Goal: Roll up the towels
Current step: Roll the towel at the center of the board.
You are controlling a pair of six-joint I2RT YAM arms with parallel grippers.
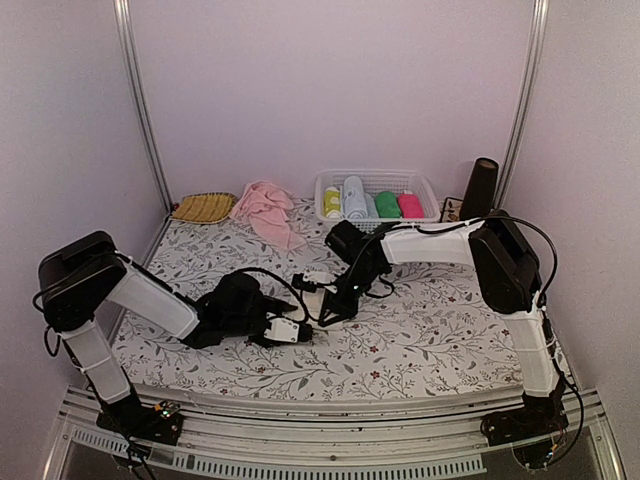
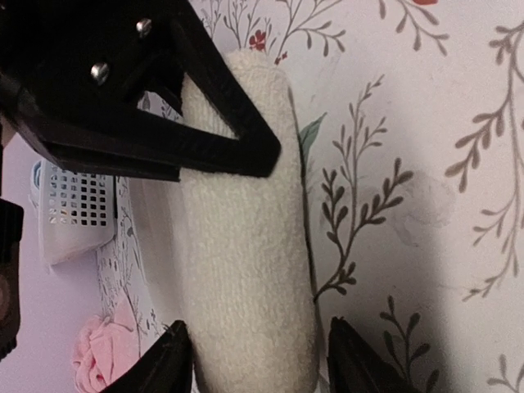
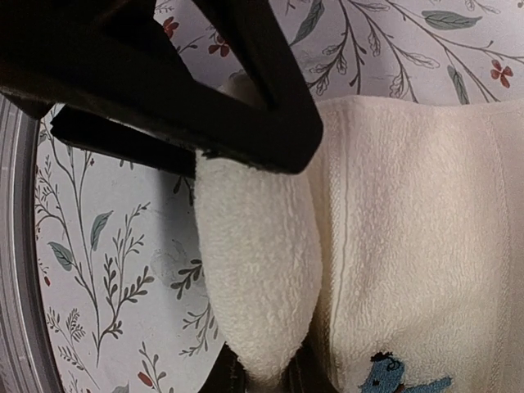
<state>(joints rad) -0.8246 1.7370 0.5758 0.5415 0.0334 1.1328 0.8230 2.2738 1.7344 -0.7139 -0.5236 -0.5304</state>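
Now your left tool (image 2: pixel 258 362), jaws apart, straddles one end of the cream towel (image 2: pixel 246 246) roll, whose long axis runs to your right tool (image 3: pixel 264 381) pinching the other.

The cream towel (image 2: pixel 246 270) is soft, fuzzy cloth. The pink towel (image 1: pixel 265 208) is cloth too. The basket (image 1: pixel 428 195) is white plastic. The counter (image 1: pixel 430 330) has a smooth, matt cover.
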